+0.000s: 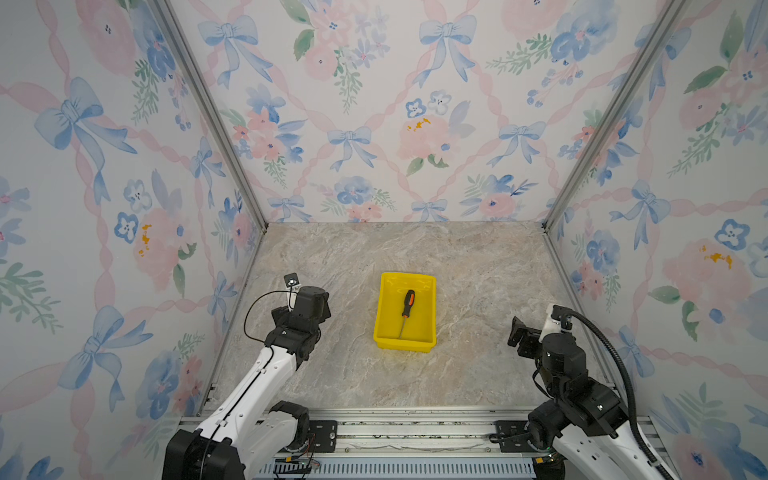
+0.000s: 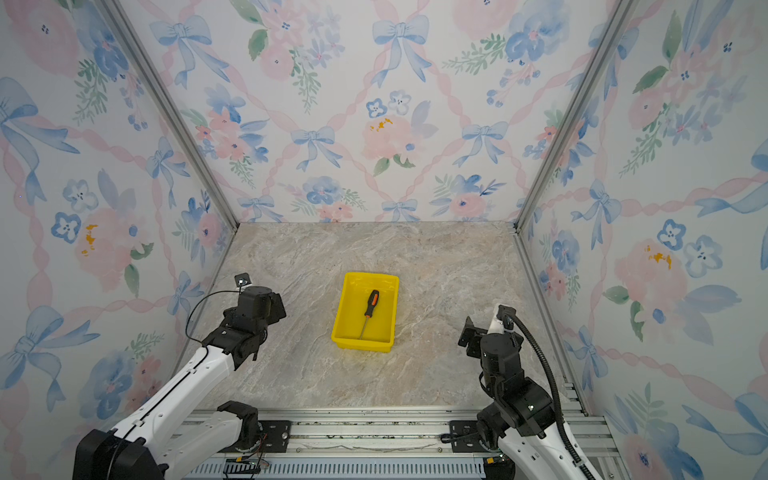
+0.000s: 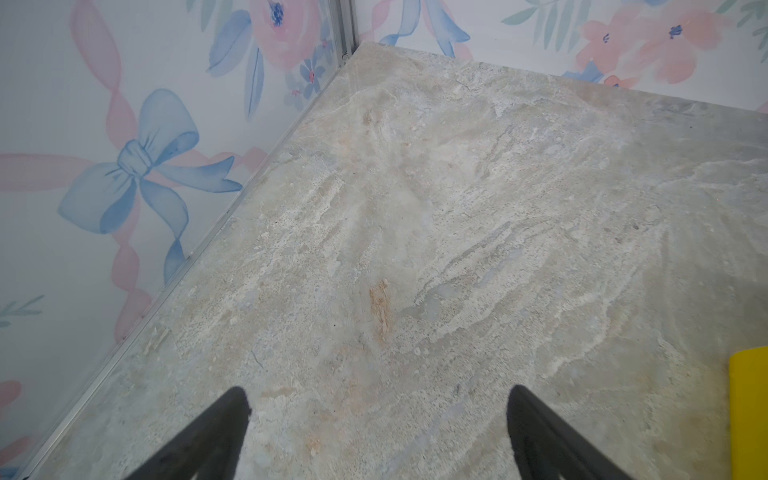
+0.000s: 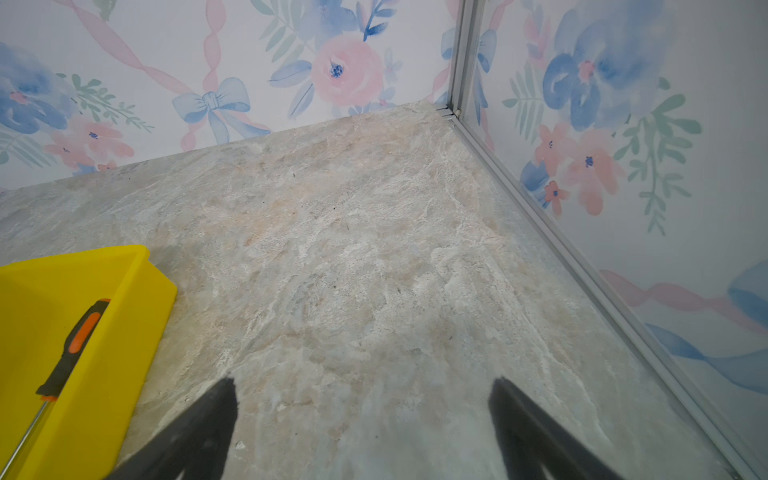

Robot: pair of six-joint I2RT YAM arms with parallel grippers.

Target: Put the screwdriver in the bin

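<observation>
The marbled surface carries a yellow bin near its middle, as both top views show. The left end effector hangs over bare surface w/ its jaws wide apart and holds nothing. The right end effector is spread wide too and is empty (the bin is near it, not touching). The screwdriver lies flat inside the bin, handle toward the far end, shaft tip near the front wall of the bin.
</observation>
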